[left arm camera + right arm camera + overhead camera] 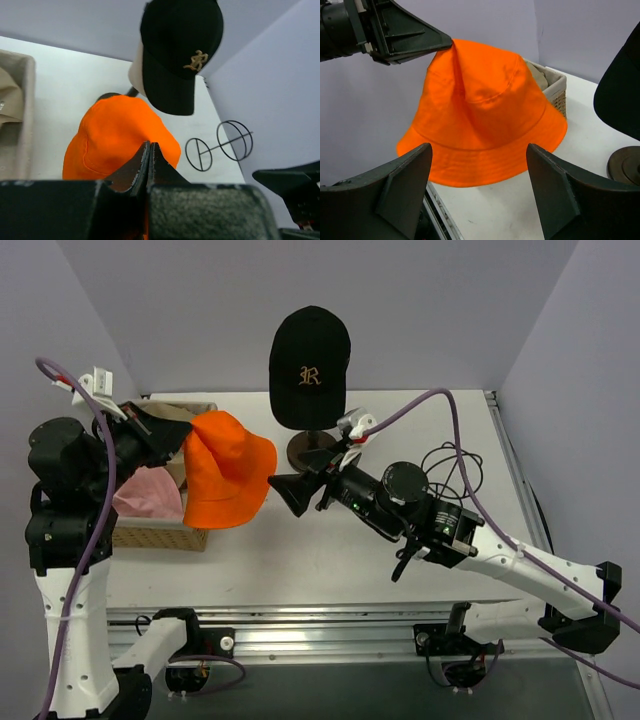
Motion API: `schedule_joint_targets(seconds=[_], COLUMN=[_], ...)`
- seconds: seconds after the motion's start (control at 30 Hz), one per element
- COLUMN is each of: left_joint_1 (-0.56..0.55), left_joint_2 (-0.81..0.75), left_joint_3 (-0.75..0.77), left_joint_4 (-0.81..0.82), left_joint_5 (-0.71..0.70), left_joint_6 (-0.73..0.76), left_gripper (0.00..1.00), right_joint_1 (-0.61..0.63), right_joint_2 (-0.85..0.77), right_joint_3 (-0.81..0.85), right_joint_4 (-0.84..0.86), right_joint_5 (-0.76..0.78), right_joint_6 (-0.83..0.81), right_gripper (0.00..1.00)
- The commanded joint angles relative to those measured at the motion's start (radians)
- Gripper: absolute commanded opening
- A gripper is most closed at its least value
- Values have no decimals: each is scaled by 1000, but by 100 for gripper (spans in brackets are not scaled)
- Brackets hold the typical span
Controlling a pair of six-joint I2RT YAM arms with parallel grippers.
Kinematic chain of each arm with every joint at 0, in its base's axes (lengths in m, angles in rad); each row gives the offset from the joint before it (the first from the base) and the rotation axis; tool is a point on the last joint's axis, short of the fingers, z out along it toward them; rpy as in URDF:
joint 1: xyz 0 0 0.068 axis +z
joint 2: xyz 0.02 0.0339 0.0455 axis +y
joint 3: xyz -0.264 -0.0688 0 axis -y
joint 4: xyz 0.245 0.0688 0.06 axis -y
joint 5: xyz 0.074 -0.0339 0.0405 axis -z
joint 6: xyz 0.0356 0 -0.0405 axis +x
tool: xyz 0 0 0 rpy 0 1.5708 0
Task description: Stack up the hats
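The bright orange hat [225, 475] hangs in the air by its crown over the table's left side. My left gripper [187, 437] is shut on the crown fabric; in the left wrist view [148, 148] the jaws pinch the orange hat [115, 135]. My right gripper [280, 490] is open and empty, pointing at the brim of the orange hat [485, 110] with its fingers [405, 185] just short of it. The black cap with a gold "R" [310, 360] sits on the head form at the back. The pale pink hat [148, 495] and the tan cap [7, 97] lie in a basket.
A woven basket [160, 536] stands at the left edge under the left arm. The cream head form [135, 72] stands on a dark round base [305, 448] at the back centre. A cable [450, 455] loops behind the right arm. Grey walls close in on three sides.
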Motion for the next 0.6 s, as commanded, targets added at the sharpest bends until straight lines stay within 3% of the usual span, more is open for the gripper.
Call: schedule_joint_targets(seconds=[0.0, 0.27, 0.4, 0.57], left_joint_1=[-39, -58, -61, -62], left_joint_2=[-65, -141, -179, -200], left_joint_3=[-84, -206, -249, -312], left_joint_4=[120, 168, 202, 240], left_joint_5=[123, 259, 279, 313], left_joint_6=[-69, -116, -143, -185], left_gripper=[2, 2, 2, 2], right_joint_1=[0, 0, 2, 9], right_joint_2=[-36, 19, 57, 94], right_joint_3=[11, 78, 97, 69], right_joint_4=[-34, -146, -150, -100], right_joint_5=[12, -96, -247, -202], right_joint_6=[-39, -222, -243, -285], right_gripper=[72, 75, 75, 75])
